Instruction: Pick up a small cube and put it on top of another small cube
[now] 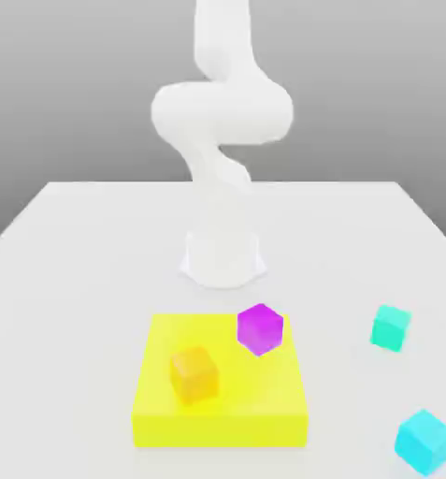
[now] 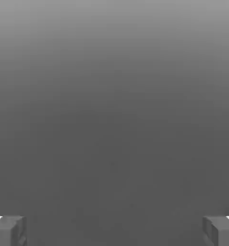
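A white desk (image 1: 86,243) is seen in the exterior view, with the white arm (image 1: 219,140) rising from its round base (image 1: 223,262) near the desk's middle. The arm's upper links are folded overhead and run out past the upper edge of the picture.

In front of the base, a flat yellow square slab (image 1: 254,412) lies on the desk. On the slab, an orange cube (image 1: 194,374) sits toward the exterior view's left, well inside the slab's edges. A magenta cube (image 1: 260,328) is seen at the slab's far edge, toward the exterior view's right, turned corner-on to the camera; whether it rests wholly on the slab cannot be told.

The small teal cube (image 1: 391,327) stands on the bare desk, off the slab, toward the exterior view's right and well apart from the magenta cube. A lighter sky-cyan cube (image 1: 424,441), somewhat larger, is placed nearer the camera on the same side, apart from the teal one and from the slab.

In the hand view, the gripper (image 2: 114,230) is seen against a plain grey background. Its two grey fingers (image 2: 8,230) are set wide apart at opposite edges of the picture, with nothing held between them.
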Controlling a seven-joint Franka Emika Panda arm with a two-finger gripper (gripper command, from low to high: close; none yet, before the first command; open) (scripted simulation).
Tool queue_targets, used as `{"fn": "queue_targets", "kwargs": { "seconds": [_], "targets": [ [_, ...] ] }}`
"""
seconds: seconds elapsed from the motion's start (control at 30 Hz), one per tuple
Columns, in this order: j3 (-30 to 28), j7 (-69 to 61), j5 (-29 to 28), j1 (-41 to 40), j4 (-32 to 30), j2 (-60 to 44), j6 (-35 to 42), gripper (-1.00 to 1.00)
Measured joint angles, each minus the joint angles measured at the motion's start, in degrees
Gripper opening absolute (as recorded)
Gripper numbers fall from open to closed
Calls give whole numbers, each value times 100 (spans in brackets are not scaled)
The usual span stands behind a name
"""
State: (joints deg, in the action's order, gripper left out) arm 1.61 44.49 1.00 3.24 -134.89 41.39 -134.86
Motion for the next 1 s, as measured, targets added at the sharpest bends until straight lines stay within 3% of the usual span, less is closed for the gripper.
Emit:
{"fn": "queue_targets", "kwargs": {
  "seconds": [0.4,0.63,1.0],
  "targets": [
    [1242,-645,388,1680,-1661,-2550,-1726,0],
    [2003,-503,-97,2521,-2612,-4055,-2720,0],
    [2051,-687,118,2628,-2511,-5174,-2783,0]
  ]
}}
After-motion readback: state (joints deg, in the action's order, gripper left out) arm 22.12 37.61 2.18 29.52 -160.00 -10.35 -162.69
